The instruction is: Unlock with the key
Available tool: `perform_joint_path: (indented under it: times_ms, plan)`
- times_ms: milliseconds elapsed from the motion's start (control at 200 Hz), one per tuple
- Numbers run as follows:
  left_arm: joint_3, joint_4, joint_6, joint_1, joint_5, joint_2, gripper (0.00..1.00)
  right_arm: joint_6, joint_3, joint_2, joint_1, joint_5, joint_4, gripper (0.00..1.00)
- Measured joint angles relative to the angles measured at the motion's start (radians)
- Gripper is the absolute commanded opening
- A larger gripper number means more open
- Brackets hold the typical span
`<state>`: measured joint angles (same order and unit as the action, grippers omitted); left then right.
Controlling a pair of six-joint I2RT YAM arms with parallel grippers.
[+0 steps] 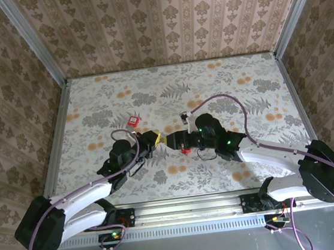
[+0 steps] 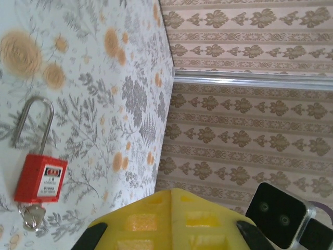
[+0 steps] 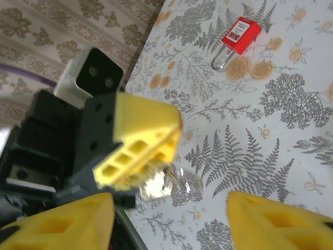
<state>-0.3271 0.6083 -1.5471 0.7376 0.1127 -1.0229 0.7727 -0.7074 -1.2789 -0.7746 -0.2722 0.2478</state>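
Soft, even light falls from above. The table reads bright, and the arms throw only faint, short shadows (no hard edges anywhere). In the left wrist view the left claw is a near, unfocused yellow mass, while the padlock beyond it and to its left is fairly sharp. In the right wrist view the right claw has fuzzy fingers, and the key just ahead of it is smeared and glinting.

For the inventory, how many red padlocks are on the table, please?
2: one red padlock lies flat beyond the left pincer; another lies near the right pincer.
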Motion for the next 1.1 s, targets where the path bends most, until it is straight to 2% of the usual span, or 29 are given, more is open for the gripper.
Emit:
perform_joint_path:
  times_ms: [125,250,385,535,785,1100]
  plan:
    - [-0.086,-0.097,0.210,-0.031,0.024,0.066,0.00,0.037,0.029,0.036,0.087,-0.107,0.029,0.71]
    - [-0.187,-0.138,0.439,-0.053,0.110,0.073,0.00,0.047,0.030,0.038,0.161,-0.244,0.069,0.69]
    - [-0.272,-0.193,0.643,-0.064,0.240,0.018,0.00,0.046,0.030,0.035,0.168,-0.375,0.117,0.65]
    - [-0.322,-0.299,0.811,-0.065,0.326,-0.033,0.00,0.043,0.031,0.031,0.168,-0.431,0.171,0.58]
    - [-0.402,-0.428,0.946,-0.065,0.430,-0.058,0.00,0.039,0.045,-0.042,0.166,-0.472,0.253,0.44]
    - [-0.420,-0.459,0.982,-0.066,0.521,-0.074,0.00,0.015,0.052,-0.051,0.141,-0.499,0.321,0.39]
